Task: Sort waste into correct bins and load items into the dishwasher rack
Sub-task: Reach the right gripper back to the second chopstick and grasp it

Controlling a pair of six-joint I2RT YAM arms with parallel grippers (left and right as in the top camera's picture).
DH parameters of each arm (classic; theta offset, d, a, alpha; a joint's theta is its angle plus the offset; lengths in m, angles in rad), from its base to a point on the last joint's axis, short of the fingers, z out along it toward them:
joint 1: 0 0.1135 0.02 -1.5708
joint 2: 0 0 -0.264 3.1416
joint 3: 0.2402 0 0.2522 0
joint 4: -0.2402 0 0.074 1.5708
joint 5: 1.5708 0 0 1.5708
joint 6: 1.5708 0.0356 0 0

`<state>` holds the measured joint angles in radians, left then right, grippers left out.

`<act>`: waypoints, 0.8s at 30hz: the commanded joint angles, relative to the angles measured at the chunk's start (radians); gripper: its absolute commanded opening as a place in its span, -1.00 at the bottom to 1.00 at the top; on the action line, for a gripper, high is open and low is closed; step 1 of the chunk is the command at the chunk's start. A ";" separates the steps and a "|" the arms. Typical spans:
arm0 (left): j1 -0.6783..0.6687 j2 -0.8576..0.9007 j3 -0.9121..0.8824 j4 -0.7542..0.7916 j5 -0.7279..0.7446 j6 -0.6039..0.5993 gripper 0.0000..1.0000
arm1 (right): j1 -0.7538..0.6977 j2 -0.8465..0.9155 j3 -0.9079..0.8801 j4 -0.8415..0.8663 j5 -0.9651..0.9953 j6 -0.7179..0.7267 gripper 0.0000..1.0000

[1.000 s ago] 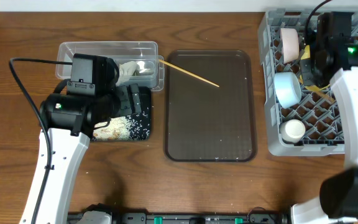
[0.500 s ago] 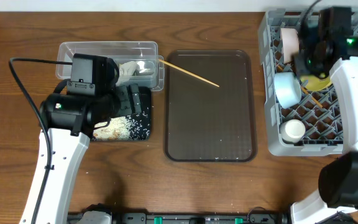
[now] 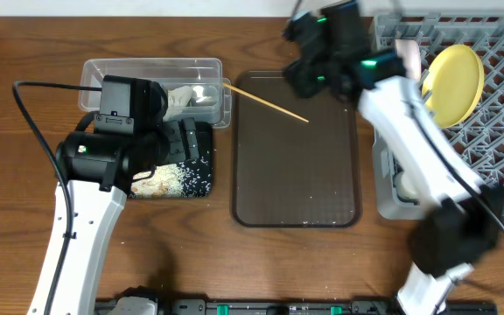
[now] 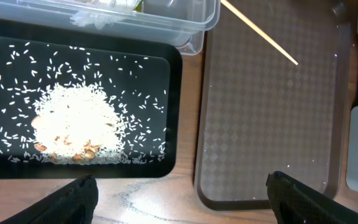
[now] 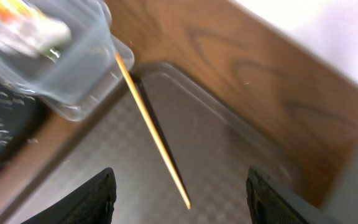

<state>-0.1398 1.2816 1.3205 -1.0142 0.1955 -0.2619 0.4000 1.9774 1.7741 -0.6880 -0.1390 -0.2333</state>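
Wooden tabletop from above, with a dark brown serving tray (image 3: 296,179) at its middle. Across the tray's far-left corner, one wooden chopstick (image 3: 268,102), long axis slanting from that corner toward the tray's middle, outer end touching the lip of the clear tub (image 3: 151,66) just left of the tray. Crumpled white paper (image 3: 186,94) inside the tub. Right gripper (image 3: 303,80) over the tray's far edge, just beyond the chopstick's inner end. Left gripper (image 3: 182,140) left of the tray, above the black tray (image 3: 201,185), and farther from the stick, so probably the right arm's pick. Right of the tray, the grey rack (image 3: 497,140) with a yellow plate (image 3: 451,85) standing on edge. Jaw states unreadable from up here.

Left wrist view: straight down on the black tray, left of the serving tray, holding a heap of white rice (image 4: 73,121) with beige bits (image 4: 82,149) at its near side and loose grains all around. Fingers (image 4: 73,196) spread wide, nothing between them. Chopstick well apart, up at the serving tray's far corner.

Right wrist view, blurred: chopstick running away from the gripper over the serving tray, near tip between the parted fingers (image 5: 98,193), far tip at the tub's lip. Jaws apart and empty, with their closing line roughly across the stick — mainly a descent seems needed. Inside the tub, a colourful scrap, too smeared to name.
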 commanded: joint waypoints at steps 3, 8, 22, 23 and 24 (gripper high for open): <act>0.004 0.003 0.006 -0.002 -0.006 0.005 0.79 | 0.021 0.181 -0.011 0.107 -0.037 -0.101 0.29; 0.004 0.003 0.006 -0.002 -0.006 0.005 0.79 | 0.021 0.280 -0.011 0.225 -0.116 -0.108 0.26; 0.004 0.003 0.006 -0.002 -0.006 0.005 0.79 | 0.044 0.365 -0.011 0.256 -0.224 -0.092 -0.21; 0.004 0.003 0.006 -0.002 -0.006 0.005 0.79 | 0.044 0.365 -0.011 0.249 -0.224 -0.092 -0.35; 0.004 0.003 0.006 -0.002 -0.006 0.005 0.79 | 0.045 0.365 -0.011 0.239 -0.219 -0.092 -0.42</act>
<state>-0.1398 1.2816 1.3205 -1.0142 0.1955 -0.2619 0.4320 2.3299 1.7588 -0.4362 -0.3382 -0.3298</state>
